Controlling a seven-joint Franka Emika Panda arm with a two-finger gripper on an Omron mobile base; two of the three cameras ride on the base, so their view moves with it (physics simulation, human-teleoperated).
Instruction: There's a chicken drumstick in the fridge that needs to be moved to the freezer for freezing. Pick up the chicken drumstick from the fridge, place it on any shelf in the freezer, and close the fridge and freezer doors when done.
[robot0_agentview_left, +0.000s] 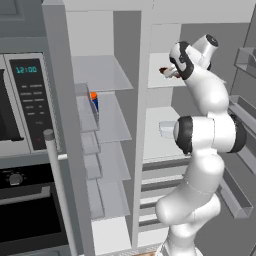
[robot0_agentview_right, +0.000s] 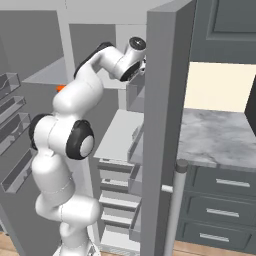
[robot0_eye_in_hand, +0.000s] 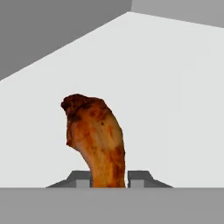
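claw (robot0_eye_in_hand: 109, 181) pinching the chicken drumstick (robot0_eye_in_hand: 97, 135) low at its narrow end; looks light, stiff, a bit greasy.

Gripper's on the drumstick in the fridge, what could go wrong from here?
1. The dark two-finger gripper pinches only the narrow end of the orange-brown chicken drumstick; the bulky end could pivot or slip on lifting.
2. The narrow freezer sits past the grey divider post; swinging across may clip it.
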